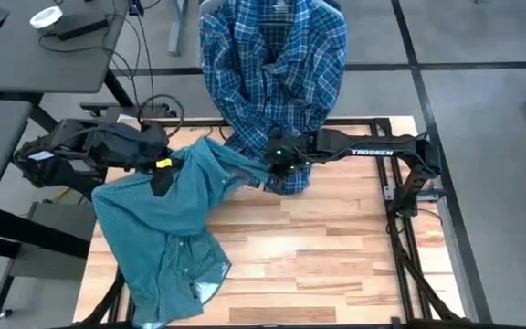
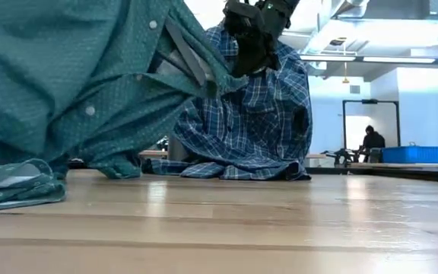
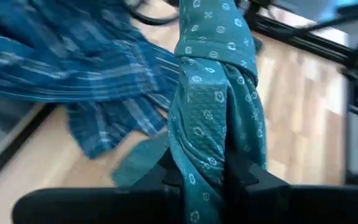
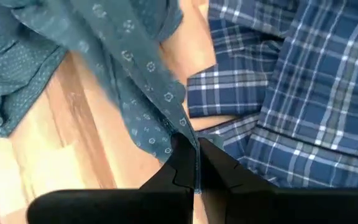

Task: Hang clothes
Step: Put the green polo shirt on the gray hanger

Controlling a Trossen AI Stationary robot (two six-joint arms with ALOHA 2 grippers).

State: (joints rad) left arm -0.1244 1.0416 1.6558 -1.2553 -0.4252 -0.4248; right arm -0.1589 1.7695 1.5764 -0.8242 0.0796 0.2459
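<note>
Two shirts: green shirt (image 1: 163, 228) clamped by left gripper (image 3: 202, 174) and right gripper (image 4: 196, 163); plaid shirt (image 1: 272, 64) beside.

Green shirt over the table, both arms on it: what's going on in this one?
Both grippers hold the green shirt, stretching part of it between them above the wooden table. The left gripper is shut on a bunched fold; the right gripper pinches a thin edge near the blue plaid shirt, which drapes over the table's far edge. Most of the green shirt hangs from the grippers, its lower end resting on the table.
</note>
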